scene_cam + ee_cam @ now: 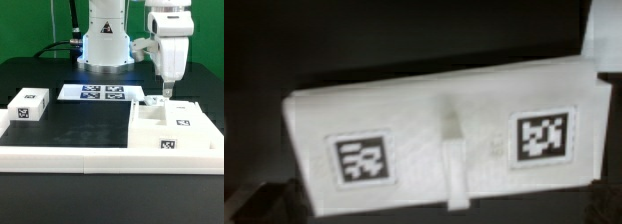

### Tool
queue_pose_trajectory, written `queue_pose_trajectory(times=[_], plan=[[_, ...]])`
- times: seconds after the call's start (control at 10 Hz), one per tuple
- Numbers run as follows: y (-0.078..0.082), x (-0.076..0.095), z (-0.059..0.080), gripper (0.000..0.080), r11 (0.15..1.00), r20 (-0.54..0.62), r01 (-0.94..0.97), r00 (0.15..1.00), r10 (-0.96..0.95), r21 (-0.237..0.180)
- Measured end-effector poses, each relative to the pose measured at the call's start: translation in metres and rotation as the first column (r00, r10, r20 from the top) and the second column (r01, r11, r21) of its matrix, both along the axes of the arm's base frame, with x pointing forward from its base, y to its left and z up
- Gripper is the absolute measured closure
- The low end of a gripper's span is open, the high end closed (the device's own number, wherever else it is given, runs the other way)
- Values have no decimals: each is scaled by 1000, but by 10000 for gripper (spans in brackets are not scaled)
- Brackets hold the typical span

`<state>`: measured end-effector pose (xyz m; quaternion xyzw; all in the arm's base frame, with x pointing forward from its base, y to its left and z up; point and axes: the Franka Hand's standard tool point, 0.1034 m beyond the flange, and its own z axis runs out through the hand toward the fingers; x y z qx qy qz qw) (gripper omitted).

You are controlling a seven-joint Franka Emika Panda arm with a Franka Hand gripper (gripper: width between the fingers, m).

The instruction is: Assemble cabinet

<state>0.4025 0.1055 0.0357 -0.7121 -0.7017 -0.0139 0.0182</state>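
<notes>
The cabinet body (176, 128), a big white box with black-and-white tags, lies at the exterior view's right. My gripper (167, 92) hangs pointing down just behind the middle of its far edge, where a small white part (155, 101) sits. The wrist view looks straight down on a white panel (411, 115) with two tags and a raised rib down its middle. My gripper (434, 208) shows only as dark blurred fingers at the frame's two lower corners, wide apart, with nothing between them. A smaller white tagged panel (30, 105) lies at the exterior view's left.
The marker board (100, 92) lies flat in front of the robot base (106, 40). A long low white rail (90, 157) runs across the table. The table top is black.
</notes>
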Motion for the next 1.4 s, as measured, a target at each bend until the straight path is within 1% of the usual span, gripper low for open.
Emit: queue_pose_trajectory(times=[0.2,0.5,0.6,0.7,0.8,0.9,1.0,1.1,1.2,1.3,1.4], plan=[[3,-4,-10,2,1000,-10,6,1000,-6,11],[3,-7,-16,2,1000,-25,18,1000,-18,13],[3,-8,-18,32,1000,-30,20,999,-19,14],[3,-9,-19,32,1000,-33,20,999,-20,14],[3,-9,-20,215,1000,-34,20,999,-20,14],[4,-10,-21,215,1000,-38,20,999,-20,15],[4,-12,-23,416,1000,-43,20,999,-20,16],[4,-13,-24,551,1000,-46,20,999,-20,16],[4,-14,-26,551,1000,-49,20,999,-19,16],[5,-12,-25,727,1000,-41,20,999,-19,20],[5,-12,-25,731,1000,-39,20,999,-19,21]])
